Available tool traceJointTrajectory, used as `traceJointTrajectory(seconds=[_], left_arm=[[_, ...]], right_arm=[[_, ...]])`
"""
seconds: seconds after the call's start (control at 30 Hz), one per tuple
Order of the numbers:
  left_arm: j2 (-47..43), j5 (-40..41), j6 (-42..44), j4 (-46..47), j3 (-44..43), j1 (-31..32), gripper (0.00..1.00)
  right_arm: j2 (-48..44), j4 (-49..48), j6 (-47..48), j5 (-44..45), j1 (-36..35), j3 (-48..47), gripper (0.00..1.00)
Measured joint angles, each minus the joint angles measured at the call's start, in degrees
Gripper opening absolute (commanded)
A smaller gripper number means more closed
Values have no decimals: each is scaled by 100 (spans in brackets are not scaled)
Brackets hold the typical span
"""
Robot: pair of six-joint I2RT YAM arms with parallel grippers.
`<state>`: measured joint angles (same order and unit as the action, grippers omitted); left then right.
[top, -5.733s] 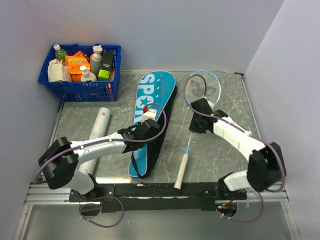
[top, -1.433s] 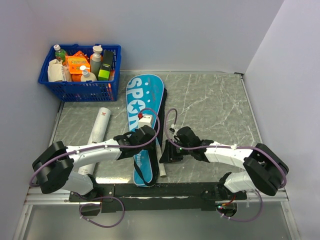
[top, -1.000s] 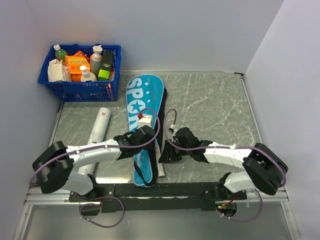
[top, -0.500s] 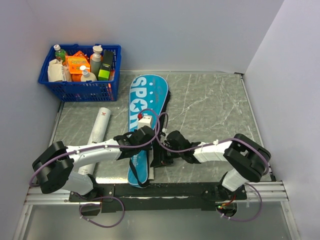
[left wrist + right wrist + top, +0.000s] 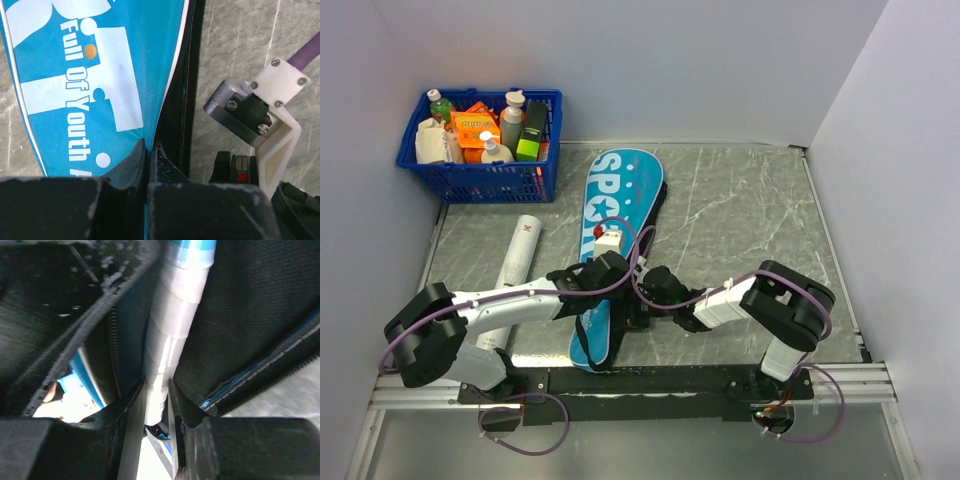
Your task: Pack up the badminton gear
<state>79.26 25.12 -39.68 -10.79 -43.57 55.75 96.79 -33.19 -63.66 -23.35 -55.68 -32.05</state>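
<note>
Right gripper (image 5: 157,395) is opening at the racket's white handle (image 5: 175,310) inside the teal cover (image 5: 620,190), lower centre of the top view, while my left gripper (image 5: 148,152) pinches the cover's zip edge, apparently steadying it.

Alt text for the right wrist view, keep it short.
The right gripper is opening at the white-wrapped racket handle, which runs away from the camera into the open teal cover. The cover's black lining and zipper edges flank it on both sides.
</note>
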Motion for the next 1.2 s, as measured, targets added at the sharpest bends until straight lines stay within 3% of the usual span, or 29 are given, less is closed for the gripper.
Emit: traceJointTrajectory(seconds=[0.13,0.3,0.47,0.57,0.67,0.77,0.83,0.87,0.9,1.2], left_arm=[[-46,85,4,-33,0,0,6],[-149,201,2,-103,9,15,7],[-437,297,4,-111,131,22,8],[-649,321,13,-92,319,24,11],[-710,271,149,2,525,28,22],[-658,81,317,192,662,74,36],[-553,-61,417,339,667,151,50],[-474,-214,474,463,667,205,64],[-411,-315,529,560,669,256,96],[-667,-1078,597,1224,802,693,96]], right_arm=[[7,-199,-155,269,-72,13,47],[-426,-109,-179,750,-55,348,53],[-1681,1250,66,1451,-28,470,66],[-2656,2557,332,2201,63,374,71],[-3357,3539,643,2793,437,247,72],[-3709,4207,1099,3047,1241,63,72],[-3654,4489,1360,3071,1644,-140,72],[-3541,4660,1539,3075,1862,-330,72],[-3423,4743,1668,3060,1989,-492,72],[-1777,4793,2461,2328,2916,-2028,69]])
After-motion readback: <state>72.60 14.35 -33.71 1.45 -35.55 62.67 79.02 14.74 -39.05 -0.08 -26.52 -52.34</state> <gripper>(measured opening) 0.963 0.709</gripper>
